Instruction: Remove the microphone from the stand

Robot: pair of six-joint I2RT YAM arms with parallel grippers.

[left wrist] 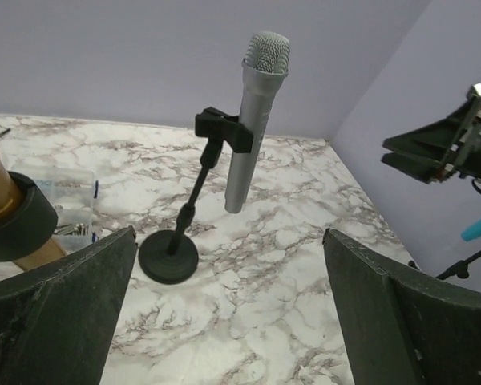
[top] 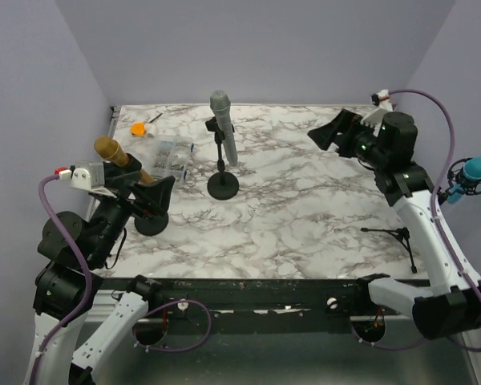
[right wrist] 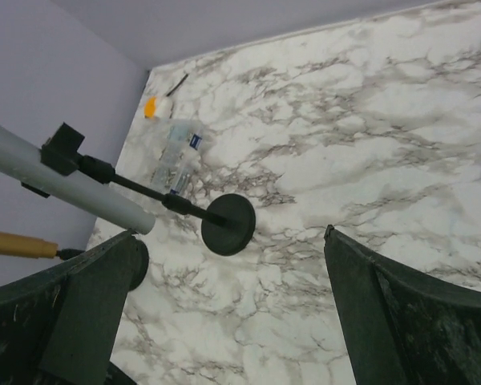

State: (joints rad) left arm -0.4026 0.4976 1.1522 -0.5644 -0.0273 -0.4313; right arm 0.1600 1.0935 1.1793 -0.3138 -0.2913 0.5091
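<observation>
Across the white marble-patterned table point(top: 305, 216), two black arms reach in from the near edge. The right gripper point(top: 335, 135) hangs lower at the right side and the left gripper point(left wrist: 228, 241) higher at the left, both with jaws spread wide and holding nothing. Between them stands a black round-based desk stand point(top: 222, 183), its clip gripping the silver mesh-headed microphone point(top: 223, 128), which leans nearly upright. Near the left arm is a gold microphone point(top: 116, 154), with a clear plastic box point(top: 170, 156) and a small orange piece point(top: 138, 127) beyond it.
</observation>
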